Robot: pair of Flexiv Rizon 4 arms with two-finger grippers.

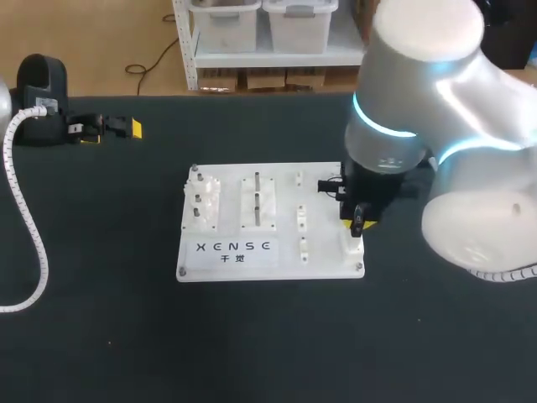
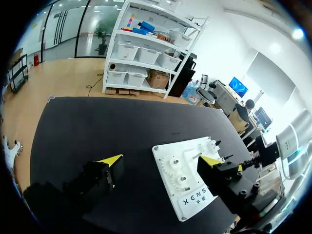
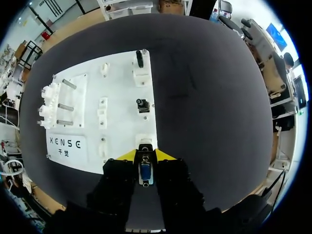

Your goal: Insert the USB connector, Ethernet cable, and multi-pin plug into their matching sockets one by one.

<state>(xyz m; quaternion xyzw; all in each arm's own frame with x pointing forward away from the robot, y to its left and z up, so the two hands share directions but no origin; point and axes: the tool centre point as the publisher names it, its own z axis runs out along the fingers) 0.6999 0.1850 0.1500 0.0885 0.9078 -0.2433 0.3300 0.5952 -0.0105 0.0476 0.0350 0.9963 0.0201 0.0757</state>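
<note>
the right gripper [image 3: 145,156] is clenching the multi-pin plug [image 3: 145,173] over its socket [image 3: 145,140]. two other plugs [image 3: 139,58] are seemingly sitting home; the left gripper [image 2: 162,159] is gaping empty.

Robotics test lab. Evidence: black-covered table [image 1: 252,336]; white fixture board [image 1: 277,189] with sockets, pegs, gears, lying under and ahead of right pincer [image 1: 359,222]; large white robot arm [image 1: 436,126] carrying that pincer over table.
</note>
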